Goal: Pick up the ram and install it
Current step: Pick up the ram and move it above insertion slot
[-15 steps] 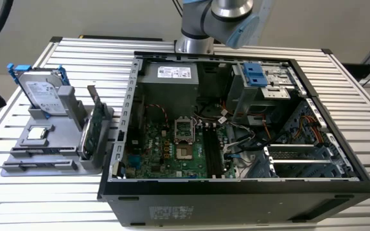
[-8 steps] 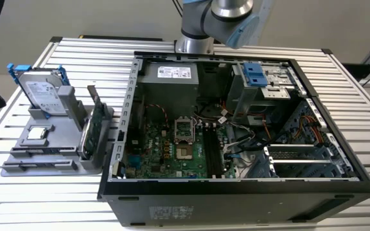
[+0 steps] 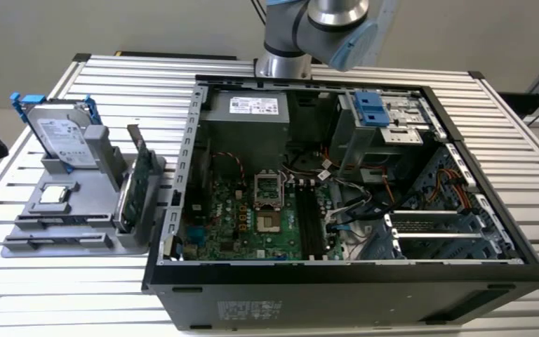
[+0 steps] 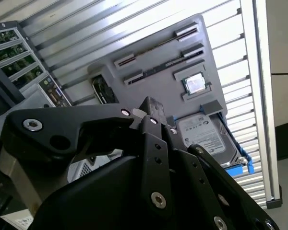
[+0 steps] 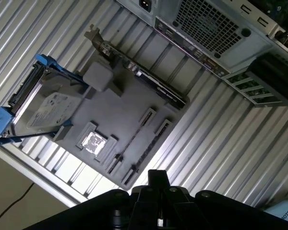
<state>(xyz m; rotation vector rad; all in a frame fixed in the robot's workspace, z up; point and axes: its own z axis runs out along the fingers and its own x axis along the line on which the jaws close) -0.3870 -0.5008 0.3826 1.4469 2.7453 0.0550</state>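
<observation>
The black hand [image 5: 156, 178] hangs above the slatted bench [image 5: 221, 143], closed tight and holding nothing. Below it, in both wrist views, a grey tray [image 5: 125, 110] carries the ram [image 5: 133, 139], a thin dark stick standing in a slot just beside a square processor chip [image 5: 93, 142]. Farther along the tray stand a hard drive [image 5: 48, 105] with blue rails and an expansion card [image 5: 153, 86]. Beyond lies the open computer case [image 3: 344, 175].

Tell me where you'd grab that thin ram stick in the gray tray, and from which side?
Probably its upper long edge, near the middle, coming straight down. The ram stands on edge in the gray tray, ends seated in brackets, so only its two flat faces along the top look free to pinch.
</observation>
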